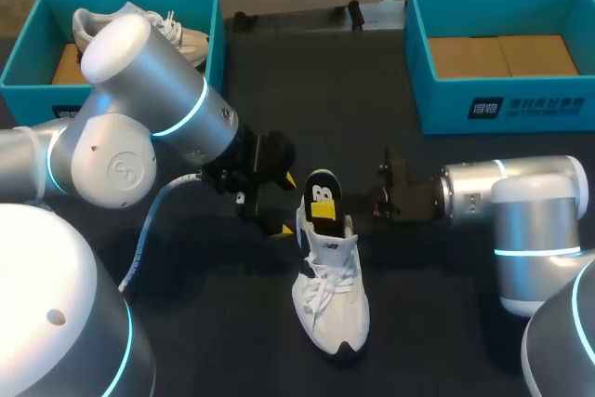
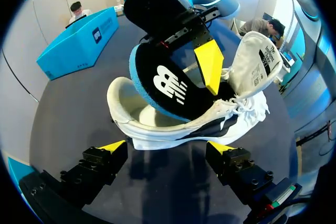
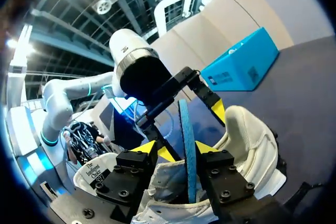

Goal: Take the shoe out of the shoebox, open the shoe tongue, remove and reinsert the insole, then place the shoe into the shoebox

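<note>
Nearest, on the dark table: white shoe, upright on its sole, toe toward the near edge, laces loose, tongue raised. Roughly midway between the two arms. Just beyond, rising from the heel opening: black, blue-edged insole, tilted up, lower end down inside the shoe, printed face toward the near edge. Part open around the insole, reaching in level from the right: right gripper, yellow tips on either side of it, a gap still left. From that wrist, insole edge-on between the fingers, shoe collar directly below. Just beside the heel on the left: left gripper, fingers spread wide and holding nothing, shoe's side ahead of the tips, not between them. Farthest back, at either side: two teal boxes, left box with a second shoe inside, right box with brown cardboard on its floor.
</note>
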### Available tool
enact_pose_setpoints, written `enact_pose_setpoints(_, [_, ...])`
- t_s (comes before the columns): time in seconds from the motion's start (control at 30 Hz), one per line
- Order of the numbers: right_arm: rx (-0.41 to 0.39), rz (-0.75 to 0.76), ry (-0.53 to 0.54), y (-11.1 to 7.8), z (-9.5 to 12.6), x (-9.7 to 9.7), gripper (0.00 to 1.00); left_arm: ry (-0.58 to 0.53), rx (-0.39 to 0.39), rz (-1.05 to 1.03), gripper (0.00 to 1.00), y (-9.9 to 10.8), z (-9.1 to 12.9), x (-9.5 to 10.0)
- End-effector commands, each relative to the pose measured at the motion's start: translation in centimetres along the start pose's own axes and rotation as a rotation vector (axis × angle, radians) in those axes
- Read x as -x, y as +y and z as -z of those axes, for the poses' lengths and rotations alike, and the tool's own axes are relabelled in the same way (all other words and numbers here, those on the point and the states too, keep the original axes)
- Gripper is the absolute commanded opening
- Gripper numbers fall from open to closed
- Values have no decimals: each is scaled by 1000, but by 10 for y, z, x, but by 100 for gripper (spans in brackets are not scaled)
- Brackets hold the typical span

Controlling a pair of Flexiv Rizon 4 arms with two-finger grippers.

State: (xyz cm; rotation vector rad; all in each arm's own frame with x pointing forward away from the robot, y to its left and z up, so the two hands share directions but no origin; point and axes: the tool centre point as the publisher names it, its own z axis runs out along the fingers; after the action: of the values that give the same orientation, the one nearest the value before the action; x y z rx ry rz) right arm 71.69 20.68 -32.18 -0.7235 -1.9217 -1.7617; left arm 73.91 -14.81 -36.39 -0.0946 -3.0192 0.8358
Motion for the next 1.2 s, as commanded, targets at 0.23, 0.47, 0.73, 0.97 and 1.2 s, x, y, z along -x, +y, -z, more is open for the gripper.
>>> enact_pose_setpoints(0.23, [8, -33, -4, 10, 0, 16, 0, -3, 0, 0, 100, 0, -1, -1])
enact_pose_setpoints(0.47, [-7, -98, -33, -2, 0, 22, 0, -3, 0, 0, 100, 0, -1, -1])
enact_pose_setpoints(0.73, [-32, -152, -59, -23, 1, 10, 0, -3, 0, 0, 100, 0, -1, -1])
enact_pose_setpoints(0.97, [-24, -163, -87, -29, 1, 6, 0, -3, 0, 0, 100, 0, -1, -1])
enact_pose_setpoints(1.2, [-28, -85, -84, -11, 0, 5, 44, -3, 0, 0, 100, 0, -1, -1])
